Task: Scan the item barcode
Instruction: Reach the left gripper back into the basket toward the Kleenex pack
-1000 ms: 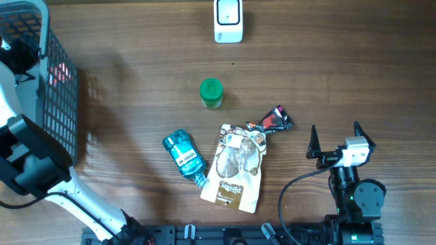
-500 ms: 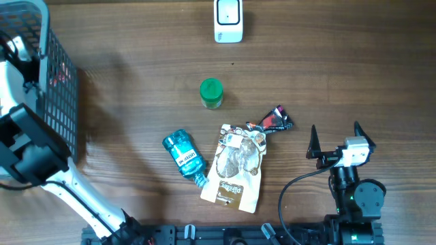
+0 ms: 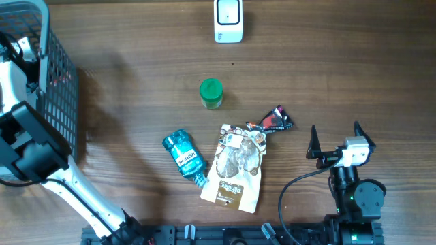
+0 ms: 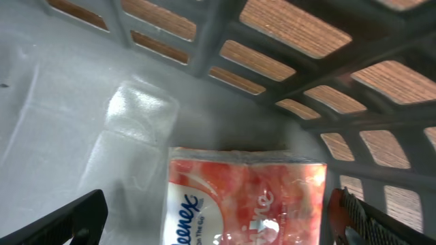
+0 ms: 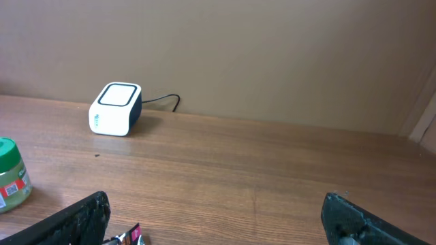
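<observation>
Grasp step: my left gripper (image 4: 218,221) hangs wide open inside the basket (image 4: 272,34) over the tissue pack (image 4: 245,194) on its floor, next close on it, lift it out toward the scanner (image 3: 228,20); right gripper (image 3: 335,141) wide too.

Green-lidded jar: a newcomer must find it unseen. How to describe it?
On the table, start at the white scanner by the back edge and come toward the middle. The green-lidded jar stands upright, alone. The blue Listerine bottle, tan pouch and dark wrapper nearby lie flat; only it is green.
</observation>
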Motion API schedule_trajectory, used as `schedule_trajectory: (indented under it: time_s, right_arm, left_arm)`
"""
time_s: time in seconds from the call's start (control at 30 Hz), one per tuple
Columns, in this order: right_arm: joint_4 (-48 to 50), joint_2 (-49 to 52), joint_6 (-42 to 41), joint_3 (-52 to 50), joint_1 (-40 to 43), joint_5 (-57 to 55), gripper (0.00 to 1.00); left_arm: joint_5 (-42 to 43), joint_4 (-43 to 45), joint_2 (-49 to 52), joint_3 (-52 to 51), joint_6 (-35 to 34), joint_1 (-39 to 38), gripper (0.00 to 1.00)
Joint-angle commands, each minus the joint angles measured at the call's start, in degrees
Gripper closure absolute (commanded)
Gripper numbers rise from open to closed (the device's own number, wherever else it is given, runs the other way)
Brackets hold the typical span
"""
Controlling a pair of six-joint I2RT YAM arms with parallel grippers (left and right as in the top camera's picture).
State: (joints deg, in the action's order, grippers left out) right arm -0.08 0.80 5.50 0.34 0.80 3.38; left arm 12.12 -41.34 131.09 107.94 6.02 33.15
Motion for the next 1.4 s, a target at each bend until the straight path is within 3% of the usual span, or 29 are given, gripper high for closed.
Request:
schedule_trajectory:
  time_s: [0.0, 0.2, 0.4, 0.63, 1.13, 1.37]
  right_arm:
    - [0.1, -0.2, 0.5, 0.0, -0.3, -0.4, 0.0]
    - [0.1, -0.2, 0.5, 0.0, -0.3, -0.4, 0.0]
    - [0.1, -0.2, 0.5, 0.0, -0.3, -0.4, 0.0]
    - [0.1, -0.2, 0.5, 0.0, -0.3, -0.4, 0.0]
    - [0.1, -0.2, 0.5, 0.0, -0.3, -0.4, 0.0]
    - [0.1, -0.2, 0.5, 0.0, -0.3, -0.4, 0.0]
  left_arm:
    - [3.5, -0.2, 1.5, 0.0, 1.1, -0.3, 0.0]
    - [3.1, -0.8, 3.5, 0.0, 1.1, -0.2, 0.0]
    - [-6.2, -0.7, 3.8, 0.0, -1.0, 0.2, 0.0]
    - [-6.5, -1.6, 3.8, 0.0, -3.5, 2.1, 0.2]
    - [-6.5, -3.6, 2.3, 0.1, -5.0, 2.8, 0.33]
    - [-6.4, -5.3, -1.7, 0.1, -5.3, 2.8, 0.34]
